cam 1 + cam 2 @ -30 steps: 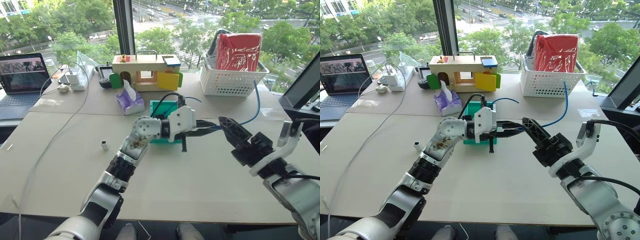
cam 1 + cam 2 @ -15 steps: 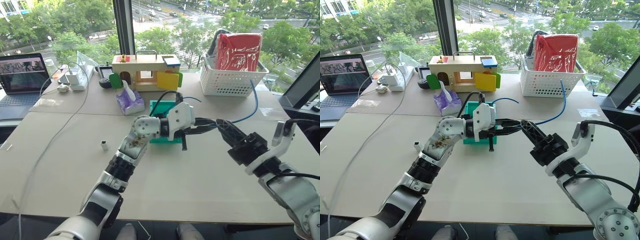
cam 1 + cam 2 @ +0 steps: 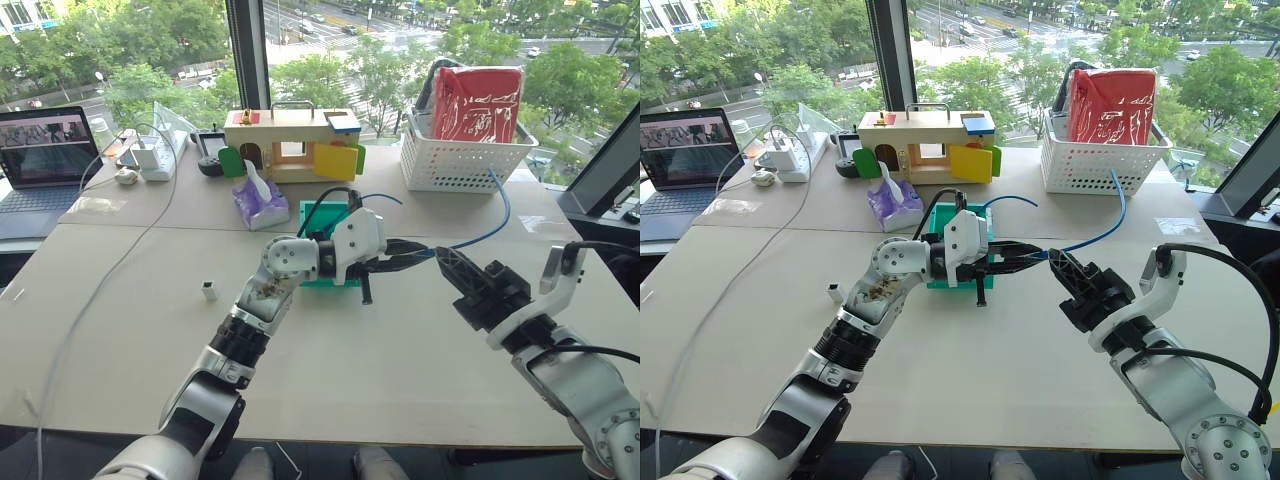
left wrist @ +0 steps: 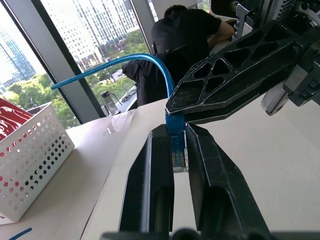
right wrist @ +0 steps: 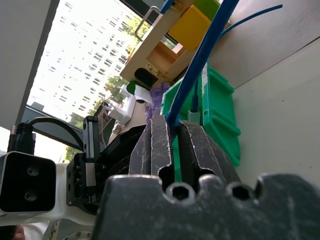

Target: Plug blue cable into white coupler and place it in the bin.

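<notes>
Both arms are raised over the middle of the table (image 3: 120, 330) and meet in front of the bin (image 3: 322, 217). The left arm reaches forward with its wrist bent across toward the robot's right, so the left gripper (image 3: 408, 254) lies roughly level and points at the right one. Its two black fingers (image 4: 155, 175) are closed on the clear plug end of the blue cable (image 3: 1100, 232), which sits pinched between them in the left wrist view. The right arm comes in from the right side with its elbow bent, and the right gripper (image 3: 446, 262) angles forward and inward, tip to tip with the left. Its fingers (image 5: 156, 145) are clamped on the blue cable just behind the plug, with the cable running up out of the grip. From there the cable arcs up and back toward the white lattice basket (image 3: 462, 150) at the far right of the table. The white coupler (image 3: 208, 291) stands alone on the tabletop, well apart from both grippers on the robot's left side. The bin sits behind the left wrist, near the purple tissue pack (image 3: 260, 203).
</notes>
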`<state>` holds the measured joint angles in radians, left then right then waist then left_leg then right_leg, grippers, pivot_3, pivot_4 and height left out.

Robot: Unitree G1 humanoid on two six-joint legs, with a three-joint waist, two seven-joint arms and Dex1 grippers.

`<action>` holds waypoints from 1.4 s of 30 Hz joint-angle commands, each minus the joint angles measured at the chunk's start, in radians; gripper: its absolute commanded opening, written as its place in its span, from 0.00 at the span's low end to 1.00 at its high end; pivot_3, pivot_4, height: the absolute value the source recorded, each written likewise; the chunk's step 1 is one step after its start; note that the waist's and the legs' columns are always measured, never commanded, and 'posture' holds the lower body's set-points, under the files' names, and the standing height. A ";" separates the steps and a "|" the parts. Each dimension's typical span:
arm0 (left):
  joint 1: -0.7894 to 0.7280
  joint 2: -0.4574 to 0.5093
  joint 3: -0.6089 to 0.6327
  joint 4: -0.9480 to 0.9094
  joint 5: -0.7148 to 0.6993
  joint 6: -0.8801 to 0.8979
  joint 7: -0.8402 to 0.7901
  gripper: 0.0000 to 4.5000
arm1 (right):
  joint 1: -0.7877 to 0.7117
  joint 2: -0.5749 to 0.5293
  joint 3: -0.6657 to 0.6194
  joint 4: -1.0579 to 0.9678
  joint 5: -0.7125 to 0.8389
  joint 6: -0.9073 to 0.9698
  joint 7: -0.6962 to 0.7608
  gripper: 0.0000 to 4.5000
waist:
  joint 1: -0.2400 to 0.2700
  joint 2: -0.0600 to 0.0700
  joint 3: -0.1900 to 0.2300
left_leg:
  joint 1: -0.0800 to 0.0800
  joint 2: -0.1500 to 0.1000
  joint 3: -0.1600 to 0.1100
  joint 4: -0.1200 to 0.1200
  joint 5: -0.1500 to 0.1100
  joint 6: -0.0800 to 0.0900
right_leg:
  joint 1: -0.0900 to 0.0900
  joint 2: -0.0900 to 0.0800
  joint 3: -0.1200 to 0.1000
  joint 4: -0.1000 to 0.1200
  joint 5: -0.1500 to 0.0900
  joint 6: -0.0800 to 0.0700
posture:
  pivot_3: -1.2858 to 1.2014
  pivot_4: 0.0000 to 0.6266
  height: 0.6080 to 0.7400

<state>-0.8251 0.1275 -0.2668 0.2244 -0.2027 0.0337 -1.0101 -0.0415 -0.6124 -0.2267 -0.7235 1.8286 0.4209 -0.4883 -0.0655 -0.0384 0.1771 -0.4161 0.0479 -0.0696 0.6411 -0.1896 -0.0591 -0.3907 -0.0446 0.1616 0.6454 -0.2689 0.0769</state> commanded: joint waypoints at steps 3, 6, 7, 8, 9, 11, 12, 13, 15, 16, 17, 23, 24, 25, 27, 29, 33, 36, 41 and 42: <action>0.001 0.065 0.069 -0.088 -0.159 0.164 -0.102 0.53 | -0.067 -0.008 -0.027 0.014 -0.004 -0.005 0.044 0.00 | -0.006 0.000 0.000 | 0.000 0.000 0.000 -0.001 0.000 0.000 | -0.001 0.000 0.000 0.000 0.000 0.000 | 0.52 0.24 1.00; -0.008 0.142 0.130 -0.101 -0.196 0.211 -0.117 0.78 | -0.118 -0.016 -0.042 0.056 -0.026 -0.004 0.079 0.00 | -0.004 0.000 0.000 | 0.000 0.000 0.000 -0.001 0.000 0.000 | -0.001 0.000 0.000 0.001 0.000 0.000 | 0.52 0.24 1.00; -0.013 0.167 0.158 -0.105 -0.218 0.236 -0.117 0.86 | -0.134 -0.018 -0.045 0.072 -0.031 -0.001 0.092 0.00 | -0.006 0.001 0.000 | 0.000 0.000 0.000 -0.001 0.000 0.000 | -0.001 0.000 0.000 0.000 0.000 0.000 | 0.52 0.24 1.00; -0.013 0.208 0.200 -0.104 -0.242 0.264 -0.117 0.92 | -0.164 -0.026 -0.046 0.097 -0.032 0.009 0.112 0.00 | -0.006 0.001 0.000 | 0.000 0.000 0.000 -0.001 0.000 0.000 | -0.001 0.000 0.000 0.000 0.000 0.000 | 0.52 0.24 1.00; -0.012 0.234 0.226 -0.104 -0.257 0.283 -0.115 1.00 | -0.184 -0.032 -0.048 0.114 -0.031 0.016 0.127 0.00 | -0.008 0.001 0.001 | 0.000 0.000 0.000 -0.001 0.000 0.000 | -0.001 0.000 0.000 0.001 0.000 0.000 | 0.52 0.24 1.00; -0.002 0.302 0.277 -0.104 -0.272 0.307 -0.113 1.00 | -0.240 -0.047 -0.042 0.159 -0.027 0.041 0.161 0.00 | -0.008 0.002 0.001 | 0.001 0.001 0.000 -0.001 0.000 0.000 | -0.002 0.000 0.000 0.001 0.000 -0.001 | 0.52 0.24 1.00; 0.002 0.328 0.298 -0.106 -0.279 0.318 -0.107 1.00 | -0.263 -0.053 -0.038 0.179 -0.027 0.053 0.177 0.00 | -0.008 0.002 0.001 | 0.001 0.001 0.000 -0.001 0.000 0.000 | -0.002 0.001 0.000 0.001 0.000 -0.001 | 0.52 0.24 1.00; 0.008 0.351 0.317 -0.110 -0.284 0.329 -0.099 1.00 | -0.284 -0.057 -0.034 0.198 -0.026 0.066 0.191 0.00 | -0.005 0.002 0.001 | 0.000 0.001 0.000 -0.002 0.000 0.000 | -0.002 0.000 0.000 0.001 0.000 -0.001 | 0.52 0.24 1.00; 0.031 0.410 0.382 -0.124 -0.296 0.353 -0.067 1.00 | -0.339 -0.066 -0.017 0.244 -0.026 0.103 0.238 0.00 | -0.003 0.002 0.001 | 0.000 0.001 0.000 -0.002 0.000 0.000 | -0.002 0.000 -0.001 0.001 0.000 -0.001 | 0.52 0.24 1.00; 0.040 0.431 0.408 -0.128 -0.302 0.361 -0.051 1.00 | -0.361 -0.068 -0.010 0.262 -0.026 0.121 0.258 0.00 | -0.004 0.002 0.001 | 0.000 0.001 0.000 -0.002 0.000 0.000 | -0.002 0.000 -0.001 0.001 -0.001 -0.001 | 0.52 0.24 1.00; 0.061 0.458 0.448 -0.136 -0.302 0.365 -0.022 1.00 | -0.394 -0.071 0.005 0.290 -0.032 0.148 0.293 0.00 | -0.004 0.002 0.002 | -0.001 0.001 0.000 -0.002 0.000 0.000 | -0.002 0.000 -0.001 0.000 -0.001 -0.001 | 0.52 0.24 1.00; 0.277 0.568 0.629 -0.234 -0.301 0.367 0.083 1.00 | -0.539 -0.050 0.088 0.440 -0.124 0.274 0.475 0.00 | -0.008 0.003 0.002 | -0.001 0.002 0.000 -0.005 0.000 0.000 | -0.006 0.000 -0.002 0.002 -0.001 -0.002 | 0.52 0.24 1.00; 0.322 0.577 0.653 -0.259 -0.311 0.376 0.091 1.00 | -0.554 -0.041 0.098 0.462 -0.141 0.289 0.497 0.00 | -0.008 0.003 0.002 | -0.001 0.002 0.000 -0.006 0.000 0.000 | -0.007 0.000 -0.002 0.002 -0.001 -0.003 | 0.52 0.24 1.00; 0.372 0.581 0.686 -0.283 -0.325 0.388 0.107 1.00 | -0.570 -0.033 0.110 0.483 -0.161 0.305 0.519 0.00 | -0.007 0.003 0.002 | -0.001 0.002 0.000 -0.007 0.000 0.000 | -0.007 0.000 -0.002 0.002 -0.001 -0.003 | 0.52 0.24 1.00; 0.472 0.580 0.742 -0.315 -0.336 0.389 0.129 1.00 | -0.597 -0.020 0.127 0.519 -0.195 0.336 0.559 0.00 | -0.005 0.003 0.002 | -0.002 0.002 0.000 -0.008 0.000 0.000 | -0.009 0.000 -0.002 0.002 -0.001 -0.004 | 0.52 0.24 1.00; 0.571 0.568 0.788 -0.325 -0.325 0.366 0.158 1.00 | -0.620 -0.005 0.136 0.548 -0.224 0.363 0.594 0.00 | -0.002 0.003 0.002 | -0.007 0.003 0.000 -0.008 0.000 0.000 | -0.014 0.000 -0.002 0.003 -0.001 -0.004 | 0.52 0.24 1.00; 0.732 0.525 0.812 -0.340 -0.294 0.306 0.196 1.00 | -0.645 0.020 0.136 0.577 -0.272 0.404 0.638 0.00 | 0.001 0.003 0.002 | -0.008 0.003 0.000 -0.008 0.000 -0.001 | -0.015 -0.001 -0.004 0.003 0.000 -0.005 | 0.52 0.24 1.00; 0.791 0.468 0.770 -0.357 -0.277 0.278 0.233 1.00 | -0.652 0.032 0.128 0.583 -0.292 0.420 0.652 0.00 | 0.004 0.003 0.002 | -0.008 0.003 -0.001 -0.008 0.000 -0.001 | -0.015 -0.001 -0.006 0.002 0.000 -0.005 | 0.52 0.24 1.00; 0.801 0.336 0.649 -0.361 -0.210 0.239 0.353 1.00 | -0.645 0.029 0.096 0.563 -0.318 0.442 0.652 0.00 | 0.007 0.003 0.002 | -0.008 0.003 -0.001 -0.007 0.001 -0.001 | -0.014 -0.001 -0.006 0.003 0.000 -0.006 | 0.52 0.24 1.00; 0.803 0.313 0.628 -0.373 -0.204 0.236 0.371 1.00 | -0.641 0.028 0.088 0.557 -0.318 0.444 0.647 0.00 | 0.006 0.003 0.002 | -0.008 0.003 -0.001 -0.007 0.001 -0.001 | -0.014 -0.001 -0.006 0.003 0.000 -0.006 | 0.52 0.24 1.00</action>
<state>-0.0200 0.4631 0.3956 -0.0982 -0.4249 0.3012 -0.6821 -0.6667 -0.5739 -0.0827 -0.1254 1.5098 0.8601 0.1559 -0.0597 -0.0352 0.1791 -0.4239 0.0506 -0.0709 0.6342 -0.1887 -0.0605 -0.4044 -0.0453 0.1553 0.6481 -0.2686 0.0713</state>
